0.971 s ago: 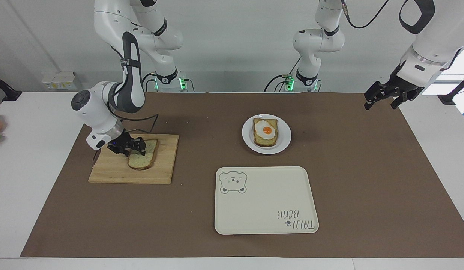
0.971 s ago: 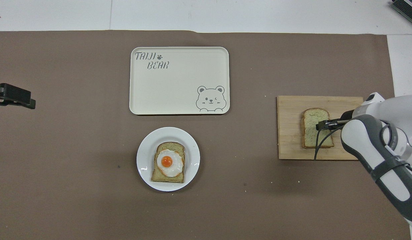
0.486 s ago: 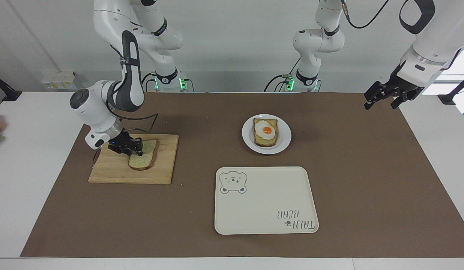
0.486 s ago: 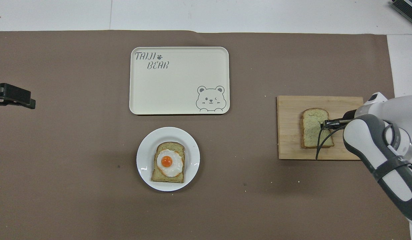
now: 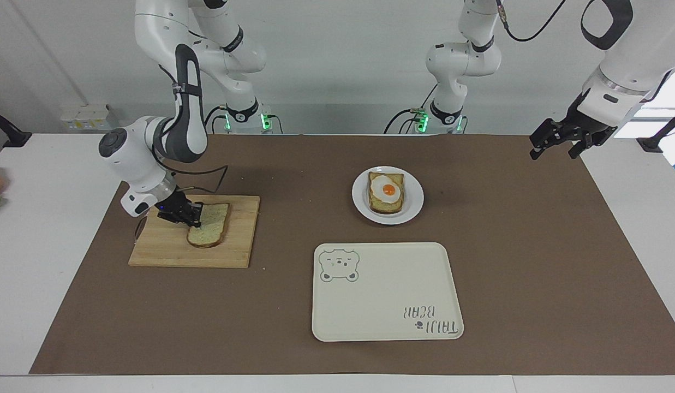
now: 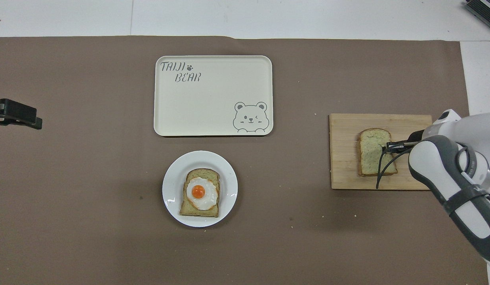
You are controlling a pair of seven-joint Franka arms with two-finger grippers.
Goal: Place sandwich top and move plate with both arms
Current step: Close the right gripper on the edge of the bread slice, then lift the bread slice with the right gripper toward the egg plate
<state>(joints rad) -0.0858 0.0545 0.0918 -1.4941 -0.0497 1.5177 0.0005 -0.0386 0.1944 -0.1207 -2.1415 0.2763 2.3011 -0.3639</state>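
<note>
A brown mat [image 5: 533,245] covers most of the white counter [image 5: 42,273]. The cream tray [image 5: 386,292] with a bear drawing lies on it toward the edge farthest from the robots, with nothing on it. The plate [image 5: 411,210], small, round and white, sits nearer to the robots than the tray and carries a toast slice [image 5: 382,204] topped with a fried egg [image 5: 387,189]. Nothing stands between the plate and the wooden cutting board [image 5: 168,245], which lies well apart from it toward the right arm's end of the counter. The sandwich top [image 5: 211,234] rests on that board, a pale speckled slice with a brown crust. Its long axis runs roughly from near the robots to away from them, and its rounded end points away from the robots. The right pincer [image 5: 196,217] reaches in low from the outer end of the board and is clamped on the slice at its long edge on that side, with the fingertips pressed together on the bread; a dark cable loops beside it. The slice lies close to the board, and whether it has lifted cannot be told. The left arm waits, with the left pincer [image 5: 555,147] raised over the mat's edge at its own end of the counter, its fingers spread apart and holding nothing.
</note>
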